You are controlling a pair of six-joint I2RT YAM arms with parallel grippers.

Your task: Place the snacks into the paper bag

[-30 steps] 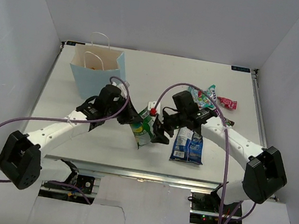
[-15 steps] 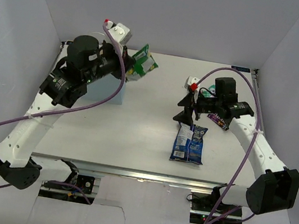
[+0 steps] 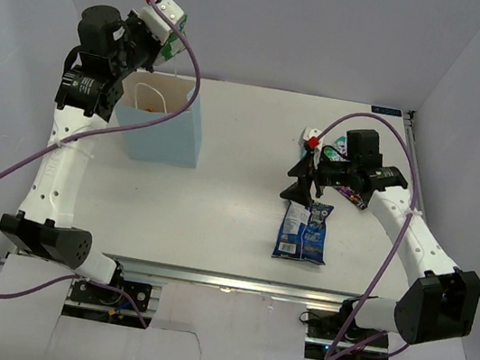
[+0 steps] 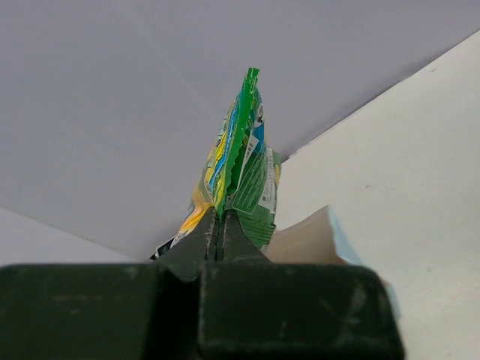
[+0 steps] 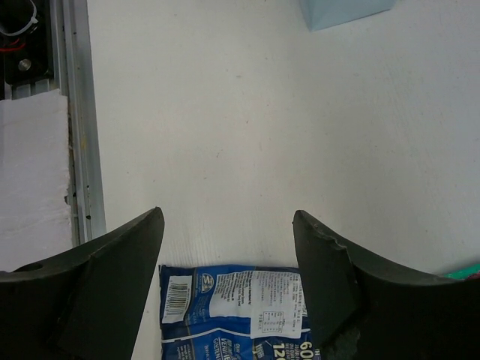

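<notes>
My left gripper (image 3: 168, 33) is raised high above the open top of the light blue paper bag (image 3: 162, 127). It is shut on the green bag (image 4: 240, 169), pinching its lower edge; only a sliver of that bag shows from above (image 3: 182, 22). Something orange lies inside the paper bag (image 3: 146, 108). My right gripper (image 3: 299, 180) is open and empty, hovering well above the top end of the blue-white bag (image 3: 302, 231), which lies flat between its fingers in the right wrist view (image 5: 240, 307). The dark purple candy pack (image 3: 352, 195) and the teal-red candy bag (image 3: 341, 148) lie by the right arm.
The paper bag's rim (image 4: 319, 236) shows below the green bag in the left wrist view, and its bottom corner (image 5: 345, 11) shows far off in the right wrist view. The table's metal front rail (image 5: 79, 127) runs along the left of that view.
My left arm has swung up and left, carrying the green bag from beside the paper bag's right edge to above its opening. The right arm has moved up and right.
</notes>
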